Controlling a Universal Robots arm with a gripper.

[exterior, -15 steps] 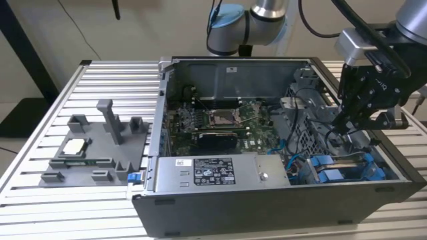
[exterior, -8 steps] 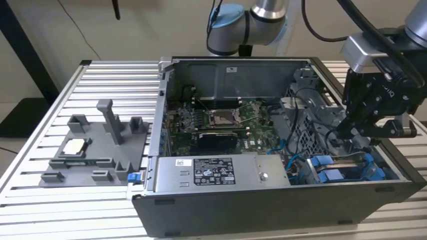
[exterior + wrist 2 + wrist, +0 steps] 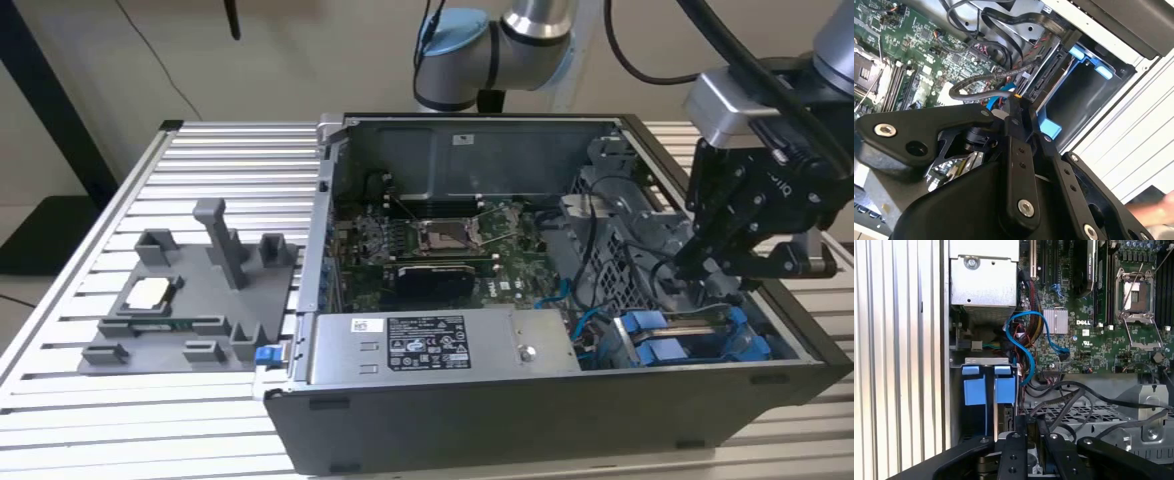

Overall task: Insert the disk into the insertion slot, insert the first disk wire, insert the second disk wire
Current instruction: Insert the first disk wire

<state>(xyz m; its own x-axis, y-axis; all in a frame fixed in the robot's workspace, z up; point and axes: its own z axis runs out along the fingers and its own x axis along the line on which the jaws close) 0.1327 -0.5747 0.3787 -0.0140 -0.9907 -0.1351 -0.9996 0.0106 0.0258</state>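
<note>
The disk (image 3: 1046, 75) stands on edge in the insertion slot (image 3: 1081, 100), with its blue carrier (image 3: 1091, 60) at the bay's rim. In the exterior view this blue carrier (image 3: 674, 338) sits at the case's near corner on the exterior view's right. My gripper (image 3: 707, 272) hangs just above it inside the case. In the second wrist view the gripper (image 3: 1016, 102) has its fingers closed together at the end of a black sleeved wire (image 3: 993, 102), right beside the disk's connector edge. The black sleeved wire (image 3: 986, 80) loops close by. A blue wire (image 3: 1026, 352) curves across the board towards the bay.
The open PC case (image 3: 534, 410) lies on a slatted metal table (image 3: 200, 160). A power supply box (image 3: 441, 345) and the motherboard (image 3: 427, 245) fill its middle. A grey fixture (image 3: 187, 300) with parts rests at the exterior view's left. Loose black cables (image 3: 1089, 400) cross a perforated metal cage near the gripper.
</note>
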